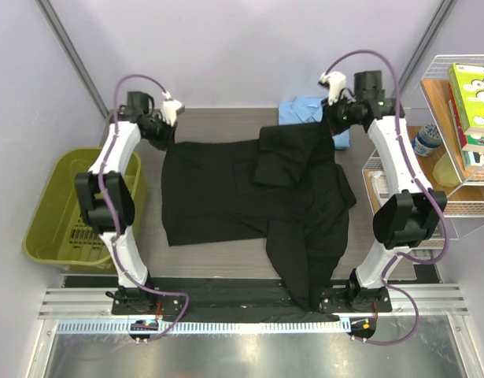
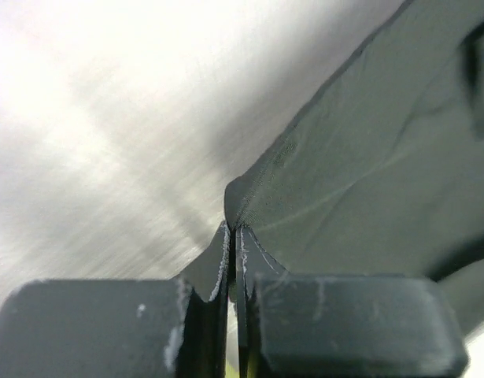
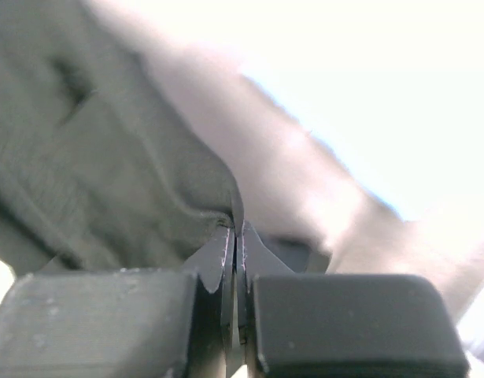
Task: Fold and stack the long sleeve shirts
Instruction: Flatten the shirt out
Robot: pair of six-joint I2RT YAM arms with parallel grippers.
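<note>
The black shirt (image 1: 234,197) lies spread on the table, one sleeve hanging over the front edge. My left gripper (image 1: 164,135) is shut on its far left corner; in the left wrist view the black cloth (image 2: 367,173) is pinched between the closed jaws at my left gripper (image 2: 234,236). My right gripper (image 1: 334,118) is shut on the shirt's far right edge; the right wrist view shows cloth (image 3: 123,173) held at my right gripper (image 3: 236,232). The light blue shirt (image 1: 304,110) lies folded at the far right, partly under the black one.
A green bin (image 1: 60,213) stands left of the table beside the left arm. A wire shelf (image 1: 462,126) with boxes, a bottle and a bowl stands at the right. The grey wall runs behind the table's far edge.
</note>
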